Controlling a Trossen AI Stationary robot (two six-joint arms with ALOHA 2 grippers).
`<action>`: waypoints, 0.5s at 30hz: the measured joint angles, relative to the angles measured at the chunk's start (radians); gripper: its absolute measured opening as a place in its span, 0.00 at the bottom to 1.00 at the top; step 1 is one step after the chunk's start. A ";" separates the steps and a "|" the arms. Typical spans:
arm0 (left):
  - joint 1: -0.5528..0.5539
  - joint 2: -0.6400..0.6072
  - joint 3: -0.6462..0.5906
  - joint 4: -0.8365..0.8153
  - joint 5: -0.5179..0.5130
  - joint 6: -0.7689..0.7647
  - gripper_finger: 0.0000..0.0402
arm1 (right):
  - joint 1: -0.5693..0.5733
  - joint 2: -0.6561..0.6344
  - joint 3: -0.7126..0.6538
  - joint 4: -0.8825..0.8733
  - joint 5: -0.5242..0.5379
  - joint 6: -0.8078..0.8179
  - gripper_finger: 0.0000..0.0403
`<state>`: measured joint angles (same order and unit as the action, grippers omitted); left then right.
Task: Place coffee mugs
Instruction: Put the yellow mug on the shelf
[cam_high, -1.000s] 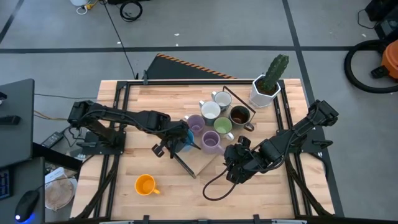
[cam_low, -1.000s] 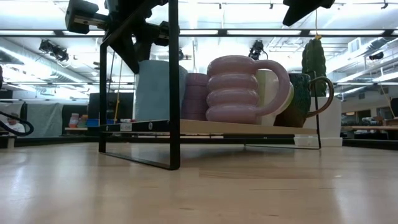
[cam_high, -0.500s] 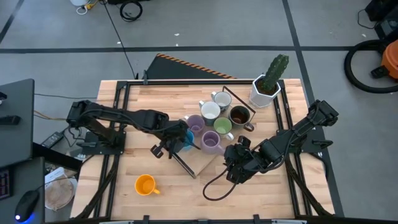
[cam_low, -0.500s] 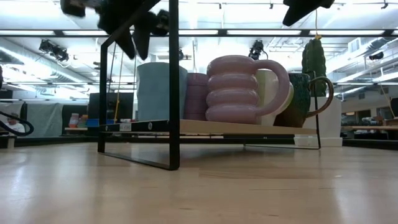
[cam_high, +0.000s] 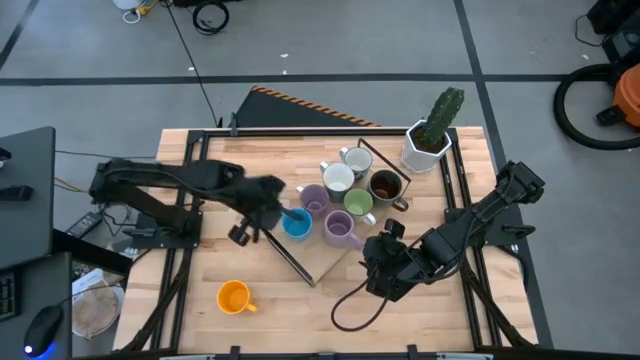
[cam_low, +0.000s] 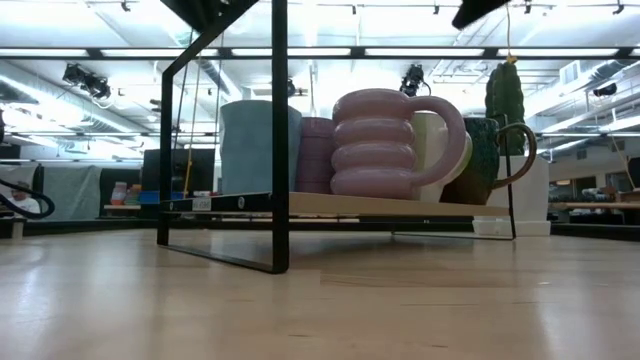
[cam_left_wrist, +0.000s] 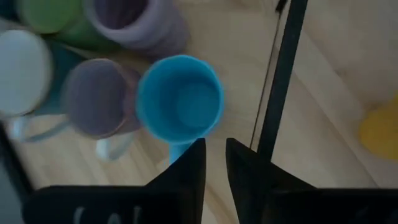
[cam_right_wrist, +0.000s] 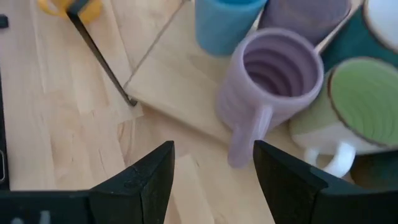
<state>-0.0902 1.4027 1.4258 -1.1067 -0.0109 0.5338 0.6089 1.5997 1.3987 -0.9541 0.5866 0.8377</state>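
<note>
High view, entry one: my left jaws (cam_high: 243, 228) have risen since a second ago, and are still right by the blue mug. The blue mug stands free on the rack (cam_high: 318, 262), at the left end of the mug cluster.

Entry two, left jaws: nearly closed, a narrow gap between the fingers (cam_left_wrist: 186, 169), holding nothing, touching nothing; the blue mug's handle lies just beyond them in the left wrist view.

Entry three, right jaws (cam_high: 383, 278): part open, empty, near the counter's front right, just beside the ribbed lilac mug (cam_right_wrist: 273, 78).

Entry four, mugs on the rack: second lilac mug (cam_high: 314, 198), two white mugs (cam_high: 338, 178), green mug (cam_high: 358, 203), brown mug (cam_high: 386, 185).

Entry five: orange mug (cam_high: 234, 297), alone near the counter's front left edge.

Entry six: cactus pot (cam_high: 428, 143), back right corner.
</note>
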 joint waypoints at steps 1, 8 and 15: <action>0.006 -0.026 0.000 -0.001 0.000 -0.014 0.16 | 0.006 0.000 0.000 0.009 0.018 -0.005 0.56; 0.057 -0.183 -0.081 -0.013 0.237 -0.187 0.14 | 0.023 0.000 0.000 0.156 0.054 -0.135 0.56; -0.109 -0.240 -0.267 0.015 0.303 -0.509 0.14 | 0.023 0.000 0.000 0.218 0.025 -0.229 0.56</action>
<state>-0.1992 1.1625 1.1587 -1.0913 0.2918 0.0245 0.6315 1.5997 1.3991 -0.7364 0.6111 0.6086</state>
